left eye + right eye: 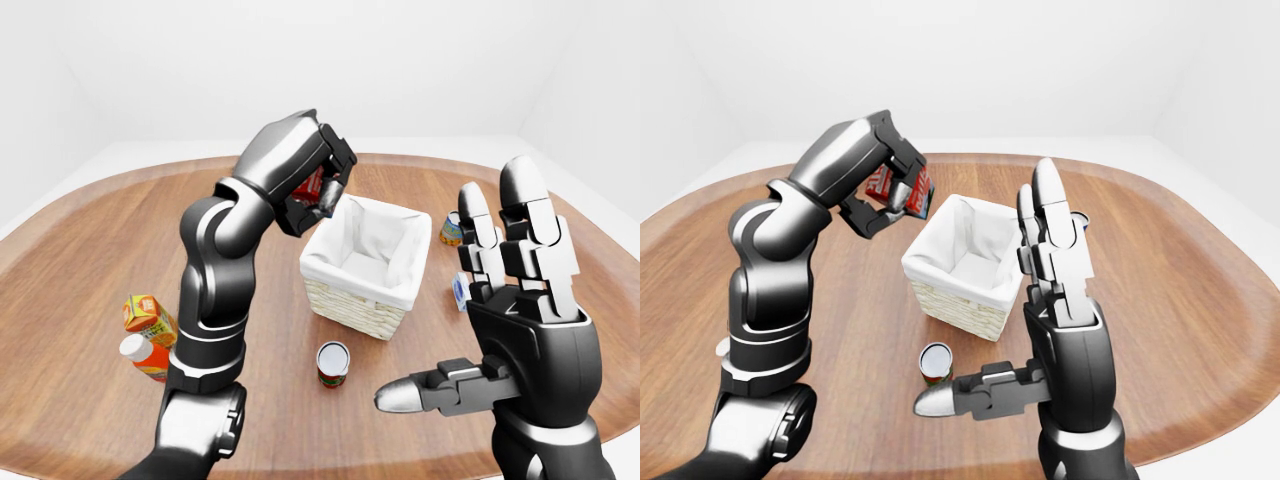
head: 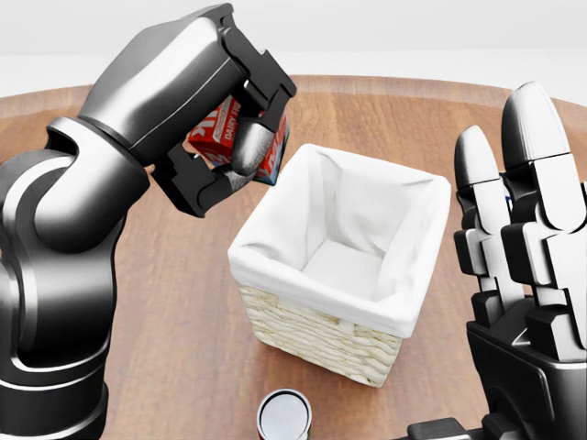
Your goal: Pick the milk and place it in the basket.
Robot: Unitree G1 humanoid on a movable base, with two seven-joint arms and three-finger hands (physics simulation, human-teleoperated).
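The milk is a red and white carton (image 2: 213,135). My left hand (image 2: 240,137) is shut on it and holds it in the air, just above and left of the upper left corner of the basket. The basket (image 2: 312,335) is woven wicker with a white cloth lining and stands open in the middle of the round wooden table; nothing shows inside it. My right hand (image 2: 523,229) is open and empty, fingers pointing up, at the right of the basket.
A small can (image 1: 333,363) stands on the table just below the basket. An orange juice carton (image 1: 148,316) and a bottle (image 1: 146,356) lie at the left. Another can (image 1: 452,229) and a small blue-white item (image 1: 461,291) sit right of the basket, partly hidden by my right hand.
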